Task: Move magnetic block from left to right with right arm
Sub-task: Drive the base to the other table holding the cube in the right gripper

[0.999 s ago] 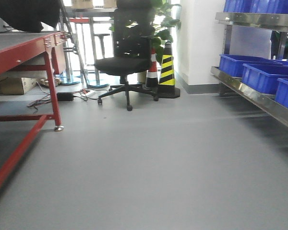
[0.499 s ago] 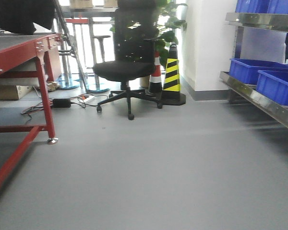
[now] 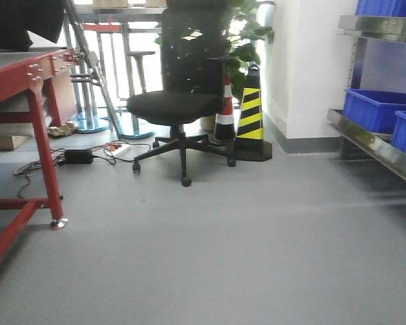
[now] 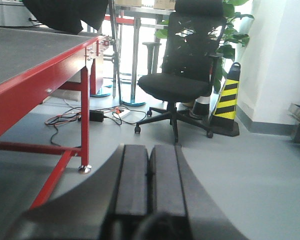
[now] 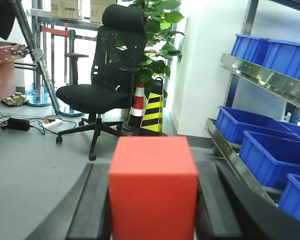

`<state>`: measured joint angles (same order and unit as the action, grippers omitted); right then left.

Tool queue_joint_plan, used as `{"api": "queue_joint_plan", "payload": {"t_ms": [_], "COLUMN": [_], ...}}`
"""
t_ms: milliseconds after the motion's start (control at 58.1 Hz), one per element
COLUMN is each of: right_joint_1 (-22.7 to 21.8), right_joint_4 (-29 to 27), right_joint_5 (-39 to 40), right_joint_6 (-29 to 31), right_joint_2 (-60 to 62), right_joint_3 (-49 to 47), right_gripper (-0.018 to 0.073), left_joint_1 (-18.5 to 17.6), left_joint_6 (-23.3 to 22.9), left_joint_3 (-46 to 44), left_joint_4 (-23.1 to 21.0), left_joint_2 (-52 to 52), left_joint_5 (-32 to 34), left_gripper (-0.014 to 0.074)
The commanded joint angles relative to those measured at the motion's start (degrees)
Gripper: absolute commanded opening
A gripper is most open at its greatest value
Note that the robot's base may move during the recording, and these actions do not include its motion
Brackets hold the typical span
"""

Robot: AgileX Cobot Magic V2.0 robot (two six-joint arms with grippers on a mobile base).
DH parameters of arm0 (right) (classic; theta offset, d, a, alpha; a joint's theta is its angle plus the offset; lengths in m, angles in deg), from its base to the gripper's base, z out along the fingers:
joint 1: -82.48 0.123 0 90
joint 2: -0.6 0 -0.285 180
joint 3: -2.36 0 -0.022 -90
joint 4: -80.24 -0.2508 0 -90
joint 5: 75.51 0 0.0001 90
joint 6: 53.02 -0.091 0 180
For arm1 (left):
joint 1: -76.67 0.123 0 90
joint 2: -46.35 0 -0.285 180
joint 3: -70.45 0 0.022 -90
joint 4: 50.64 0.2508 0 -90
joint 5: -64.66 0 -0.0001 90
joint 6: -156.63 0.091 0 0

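The magnetic block [image 5: 153, 190], a bright red cube, fills the lower middle of the right wrist view. My right gripper [image 5: 153, 175] is shut on it, one dark finger pressed against each side of the cube. In the left wrist view my left gripper [image 4: 149, 152] is shut with its two black pads touching and nothing between them. Neither gripper nor the block appears in the front-facing view.
A red-framed workbench [image 3: 34, 95] stands at the left. A black office chair [image 3: 183, 101], striped cones [image 3: 252, 115] and a plant sit ahead. Floor cables [image 3: 81, 157] lie by the bench. Steel shelving with blue bins [image 3: 382, 112] lines the right.
The front-facing view has swung left and closer: the chair, cones and shelving have shifted right and grown, and the bench leg has slid further left.
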<state>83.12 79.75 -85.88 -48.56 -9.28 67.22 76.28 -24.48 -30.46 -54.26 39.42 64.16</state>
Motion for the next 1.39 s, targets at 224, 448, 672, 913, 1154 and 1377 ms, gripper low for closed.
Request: {"api": "queue_joint_plan", "payload": {"t_ms": [224, 448, 672, 913, 1154, 1377], "right_joint_1": [-0.36, -0.36, -0.36, -0.36, -0.36, -0.36], "right_joint_4": [0.04, 0.04, 0.04, 0.04, 0.04, 0.04], "right_joint_5": [5.11, 5.11, 5.11, 5.11, 5.11, 5.11], "right_joint_6": [0.18, 0.18, 0.18, 0.18, 0.18, 0.18], "right_joint_2": [-0.64, -0.64, -0.64, -0.64, -0.64, -0.64], "right_joint_3": [-1.61, -1.61, -1.61, -1.61, -1.61, -1.61], "right_gripper": [0.0180, 0.0180, 0.0180, 0.0180, 0.0180, 0.0180], "left_joint_1": [-0.38, -0.38, -0.38, -0.38, -0.38, -0.38], "left_joint_6": [-0.21, -0.21, -0.21, -0.21, -0.21, -0.21], "left_joint_3": [0.40, 0.40, 0.40, 0.40, 0.40, 0.40], "left_joint_4": [-0.39, -0.39, -0.39, -0.39, -0.39, -0.39], "left_joint_2": [0.39, 0.39, 0.39, 0.39, 0.39, 0.39], "left_joint_5": [5.18, 5.18, 5.18, 5.18, 5.18, 5.18], "left_gripper": [-0.0117, -0.0117, -0.0117, -0.0117, -0.0117, -0.0117]}}
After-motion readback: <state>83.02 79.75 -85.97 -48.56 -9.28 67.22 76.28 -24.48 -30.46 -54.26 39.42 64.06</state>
